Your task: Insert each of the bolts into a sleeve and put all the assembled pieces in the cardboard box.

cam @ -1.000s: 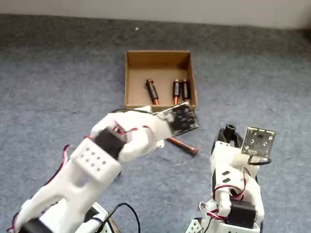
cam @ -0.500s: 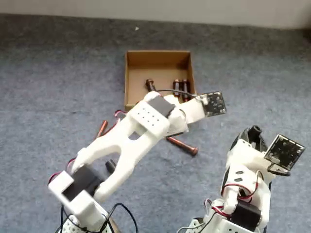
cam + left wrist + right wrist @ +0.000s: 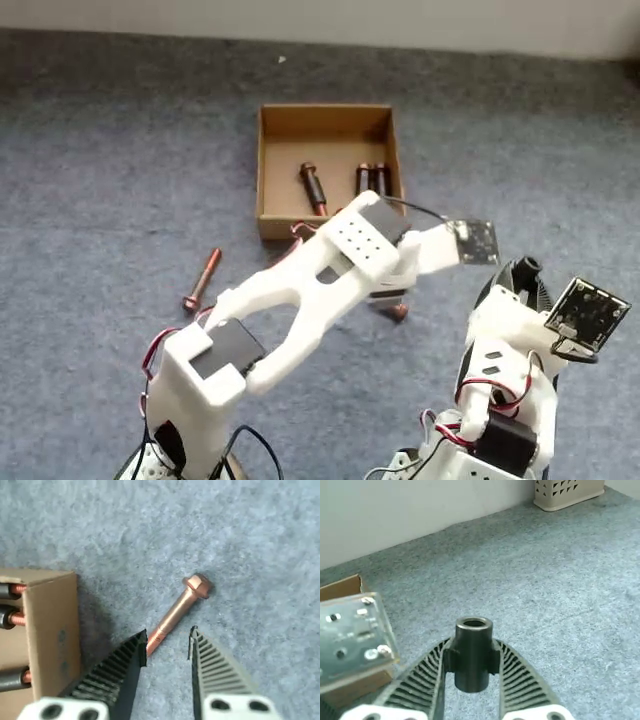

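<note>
Sleeve (image 3: 472,672) upright in right pincer (image 3: 471,647)

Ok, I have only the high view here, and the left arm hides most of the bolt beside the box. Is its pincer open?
Observer: Yes, the left pincer is open. The bolt's threaded end lies between its tips.
Operator: And what does the right pincer hold?
Observer: A sleeve. The pincer is shut on its sides, and the sleeve's open end points away from the pincer.
</note>
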Controlling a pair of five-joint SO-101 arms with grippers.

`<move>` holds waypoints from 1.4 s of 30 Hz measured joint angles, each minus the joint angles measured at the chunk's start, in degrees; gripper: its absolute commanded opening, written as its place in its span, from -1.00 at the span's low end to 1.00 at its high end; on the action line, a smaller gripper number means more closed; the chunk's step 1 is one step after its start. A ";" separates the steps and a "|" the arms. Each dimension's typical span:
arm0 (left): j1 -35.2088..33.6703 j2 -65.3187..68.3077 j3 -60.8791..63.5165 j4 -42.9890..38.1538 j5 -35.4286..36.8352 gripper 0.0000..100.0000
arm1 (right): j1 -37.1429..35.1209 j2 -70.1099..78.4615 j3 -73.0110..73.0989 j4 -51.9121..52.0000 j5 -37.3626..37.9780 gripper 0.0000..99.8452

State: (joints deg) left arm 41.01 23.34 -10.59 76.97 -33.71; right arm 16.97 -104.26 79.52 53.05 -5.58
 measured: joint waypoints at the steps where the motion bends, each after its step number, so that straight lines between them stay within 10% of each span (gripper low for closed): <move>1: 0.44 0.00 -0.09 0.62 -0.44 -0.67 | 0.00 0.00 0.00 0.00 0.00 -0.99; 42: 3.52 16.09 -11.96 7.47 -1.32 -0.78 | -0.35 0.18 1.49 0.26 0.00 -0.99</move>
State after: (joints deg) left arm 44.53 39.43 -22.55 84.44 -35.03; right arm 16.62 -104.09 81.01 53.32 -5.58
